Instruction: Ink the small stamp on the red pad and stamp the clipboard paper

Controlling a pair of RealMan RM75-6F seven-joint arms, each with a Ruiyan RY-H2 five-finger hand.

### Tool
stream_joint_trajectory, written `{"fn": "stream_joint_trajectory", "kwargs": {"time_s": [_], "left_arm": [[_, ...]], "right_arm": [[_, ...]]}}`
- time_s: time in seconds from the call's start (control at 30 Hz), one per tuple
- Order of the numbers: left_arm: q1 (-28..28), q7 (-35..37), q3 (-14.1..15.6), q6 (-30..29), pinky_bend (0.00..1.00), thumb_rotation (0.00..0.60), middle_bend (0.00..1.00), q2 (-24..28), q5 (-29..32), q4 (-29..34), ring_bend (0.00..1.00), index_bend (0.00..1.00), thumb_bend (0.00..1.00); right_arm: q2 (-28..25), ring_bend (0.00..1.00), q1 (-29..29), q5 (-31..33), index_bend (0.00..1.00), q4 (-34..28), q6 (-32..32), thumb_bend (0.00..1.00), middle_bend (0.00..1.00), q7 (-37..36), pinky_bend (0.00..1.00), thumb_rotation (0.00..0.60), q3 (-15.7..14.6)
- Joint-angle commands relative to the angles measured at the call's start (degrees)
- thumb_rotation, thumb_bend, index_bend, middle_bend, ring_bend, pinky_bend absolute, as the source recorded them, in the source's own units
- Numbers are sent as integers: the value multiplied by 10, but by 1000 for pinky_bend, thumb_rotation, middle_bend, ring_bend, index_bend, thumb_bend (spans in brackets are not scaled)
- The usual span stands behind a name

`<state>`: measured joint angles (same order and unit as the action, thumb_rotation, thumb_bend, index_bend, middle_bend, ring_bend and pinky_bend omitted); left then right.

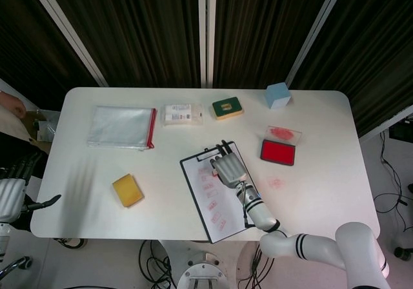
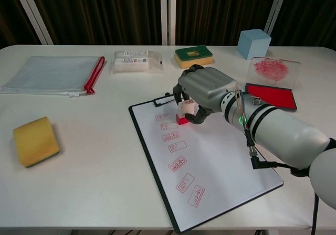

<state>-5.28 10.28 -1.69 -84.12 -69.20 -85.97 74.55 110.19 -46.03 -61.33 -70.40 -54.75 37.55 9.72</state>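
Dark curtains hang behind the white table (image 2: 79, 182), where the clipboard (image 2: 157, 167) lies near the front edge, its paper (image 2: 220, 156) carrying a column of red prints. Beyond it to the right sits the open red pad (image 2: 272, 95), well apart. Over the paper's top end, the right hand (image 2: 206, 91) grasps the small stamp (image 2: 184, 111), whose red base meets the sheet. At the head view's left edge the left hand (image 1: 11, 195) hangs off the table; it is open and holds nothing

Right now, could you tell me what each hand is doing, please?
Left hand: holds nothing, fingers apart, off the table.
Right hand: grips the small stamp on the clipboard paper.
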Motion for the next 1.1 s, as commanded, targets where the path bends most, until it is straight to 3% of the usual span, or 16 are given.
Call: {"fn": "stream_joint_trajectory", "kwargs": {"time_s": [0.03,0.13,0.33,0.53,0.7,0.93,1.1], "left_arm": [[1,0,0,-1,180,315,56,1,0,1,99,36,60],[1,-2,0,-2,180,315,56,4,0,4,99,36,60],[2,-11,0,-6,180,317,56,8,-4,16,99,36,60],[0,-26,1,-6,180,316,56,10,-8,31,99,36,60],[-3,-43,3,-6,181,313,56,11,-14,47,99,36,60],[-6,-63,6,1,180,316,56,10,-15,64,100,35,60],[-9,-67,6,5,180,316,56,8,-15,66,100,36,60]], "right_arm": [[-5,103,0,-7,720,-10,-6,432,575,-8,0,600,5],[-26,103,3,-30,720,-48,-29,433,574,-27,0,600,16],[-115,103,26,-71,719,-191,-88,432,574,-55,0,600,45],[-194,102,63,-101,719,-261,-131,433,574,-66,0,600,33],[-229,103,98,-112,719,-259,-138,433,574,-81,0,600,-13],[-241,103,148,-133,719,-193,-138,432,571,-128,0,600,-80],[-232,103,171,-137,719,-142,-133,433,570,-166,0,600,-99]]}}
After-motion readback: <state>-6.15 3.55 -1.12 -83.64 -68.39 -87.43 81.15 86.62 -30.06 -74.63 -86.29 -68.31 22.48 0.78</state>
